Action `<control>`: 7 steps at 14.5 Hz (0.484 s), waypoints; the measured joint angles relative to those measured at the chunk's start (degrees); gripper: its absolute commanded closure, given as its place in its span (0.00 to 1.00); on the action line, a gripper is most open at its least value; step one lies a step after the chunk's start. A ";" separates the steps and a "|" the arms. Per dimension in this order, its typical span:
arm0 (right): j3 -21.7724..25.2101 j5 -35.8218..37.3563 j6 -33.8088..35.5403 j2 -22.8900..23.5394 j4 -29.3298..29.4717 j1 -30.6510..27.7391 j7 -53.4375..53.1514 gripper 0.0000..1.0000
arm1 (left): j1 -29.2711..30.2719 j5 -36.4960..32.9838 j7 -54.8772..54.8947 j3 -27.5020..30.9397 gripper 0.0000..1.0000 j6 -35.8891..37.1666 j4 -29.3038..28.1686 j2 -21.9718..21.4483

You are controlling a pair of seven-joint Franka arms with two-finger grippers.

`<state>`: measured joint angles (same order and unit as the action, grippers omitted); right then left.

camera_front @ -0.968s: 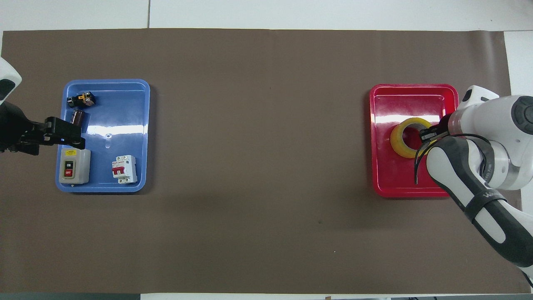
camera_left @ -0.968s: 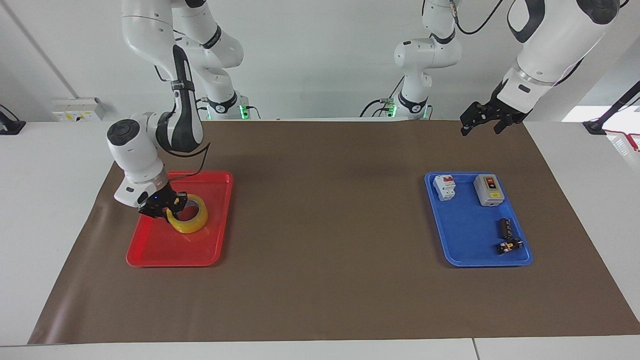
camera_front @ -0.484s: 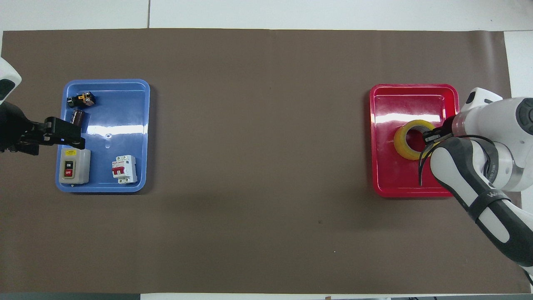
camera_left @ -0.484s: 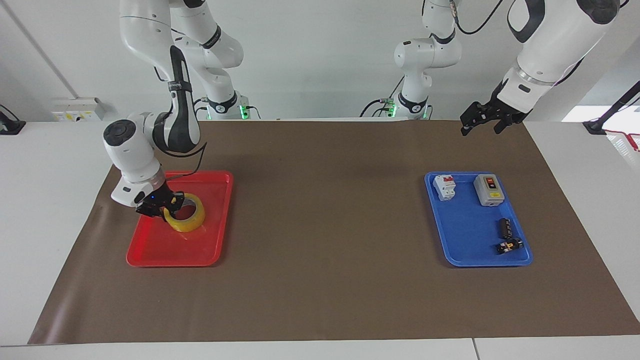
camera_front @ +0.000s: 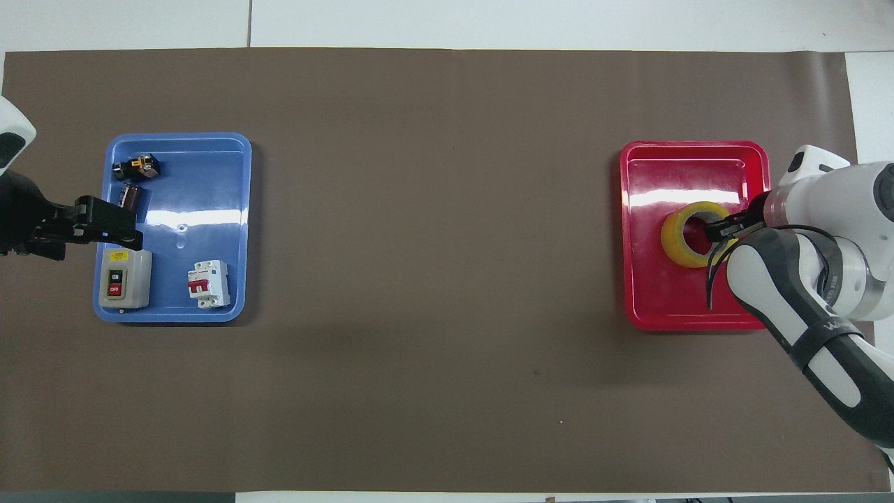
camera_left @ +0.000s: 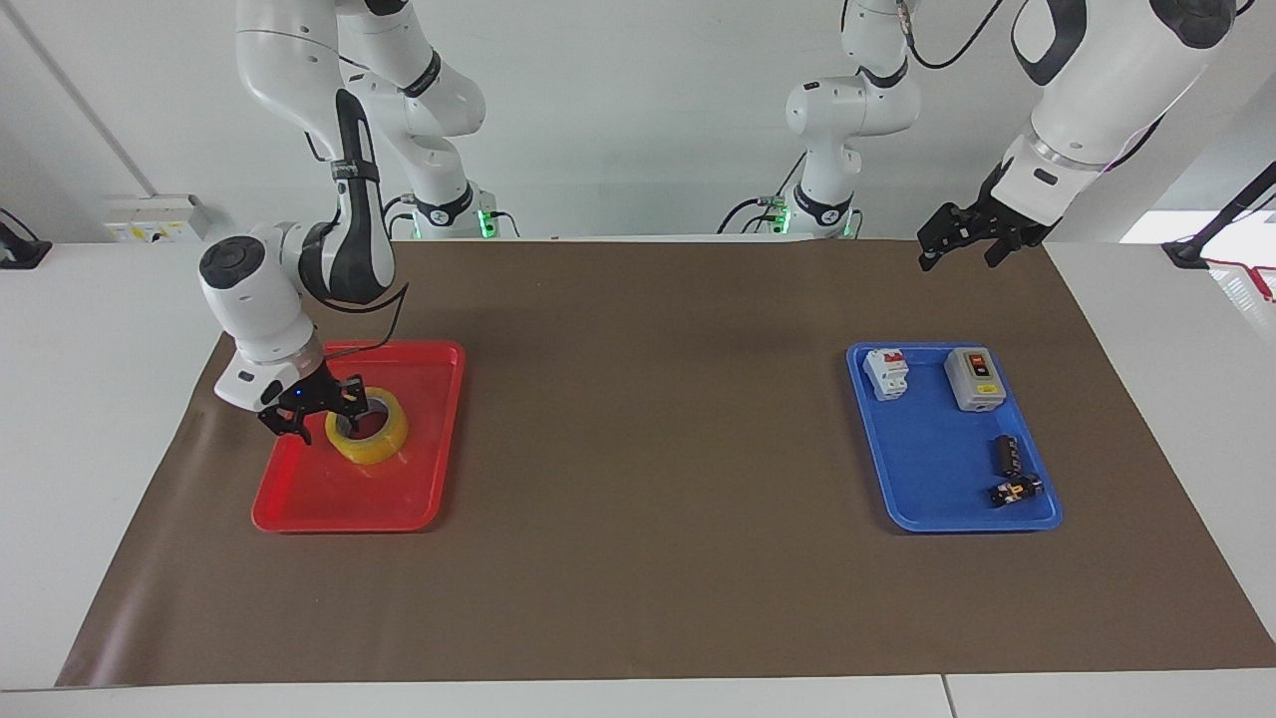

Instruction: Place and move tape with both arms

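A: Tape (camera_left: 368,426) position?

B: Flat in the red tray (camera_left: 419,499), at the right arm's end of the worktop.

A: Right gripper (camera_left: 317,407)?

B: Low over the tray at the roll's rim. Its fingers (camera_left: 351,390) are spread apart, one over the core hole, one outside the rim; not clamped on the roll.

A: Left gripper (camera_left: 959,241)?

B: Waits in the air over the brown mat (camera_left: 648,399), near the blue tray (camera_left: 927,469), fingers wide, holding nothing.
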<state>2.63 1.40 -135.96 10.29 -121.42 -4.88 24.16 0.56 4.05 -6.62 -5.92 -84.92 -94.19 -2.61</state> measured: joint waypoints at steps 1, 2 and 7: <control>-0.04 0.02 5.69 -0.88 2.89 0.04 -3.07 0.00 | 0.00 0.00 0.00 0.00 0.00 0.00 0.00 0.00; -0.09 0.06 12.26 -1.95 6.78 0.05 -6.61 0.00 | 0.00 0.00 0.00 0.00 0.00 0.00 0.00 0.00; -0.61 0.53 36.20 -7.24 22.84 2.47 -22.61 0.00 | 0.00 0.00 0.00 0.00 0.00 0.00 0.00 0.00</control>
<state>2.02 1.92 -99.76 3.05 -98.59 -2.41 1.56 0.56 4.05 -6.62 -5.92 -84.92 -94.19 -2.61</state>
